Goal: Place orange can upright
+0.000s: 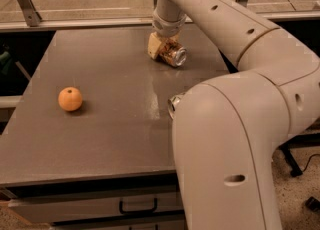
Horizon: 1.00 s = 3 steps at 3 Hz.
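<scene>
At the table's [110, 139] far end we see the shiny copper can [177, 57] tipped sideways, silver end towards us, the tan gripper [166, 52] closing on it. Round matte orange [70, 99] left; second can [173, 105] mostly hidden behind the smooth arm [240, 39].

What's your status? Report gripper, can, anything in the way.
Gripper at far side of table, closing on orange can. Can tilted, not upright. Second can half hidden behind arm, fruit at left; both apart from it.
</scene>
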Tool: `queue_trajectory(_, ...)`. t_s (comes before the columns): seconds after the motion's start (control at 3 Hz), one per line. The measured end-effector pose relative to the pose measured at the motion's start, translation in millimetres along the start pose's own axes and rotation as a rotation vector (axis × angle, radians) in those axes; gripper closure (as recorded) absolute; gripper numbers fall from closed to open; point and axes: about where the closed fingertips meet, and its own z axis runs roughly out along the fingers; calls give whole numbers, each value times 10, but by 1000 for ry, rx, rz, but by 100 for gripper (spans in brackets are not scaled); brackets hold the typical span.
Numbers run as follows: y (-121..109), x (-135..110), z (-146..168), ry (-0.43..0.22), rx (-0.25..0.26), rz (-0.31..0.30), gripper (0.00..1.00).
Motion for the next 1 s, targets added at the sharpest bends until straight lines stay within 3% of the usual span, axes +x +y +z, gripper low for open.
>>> queue_trajectory(0.33, -65, -10, -212, -94, -31, -48, 87)
queue_trajectory(0.67, -216, 7, -677, -332, -134, -109, 100)
queue_trajectory(1.0, -384, 108, -1021, -549, -247, -161, 100)
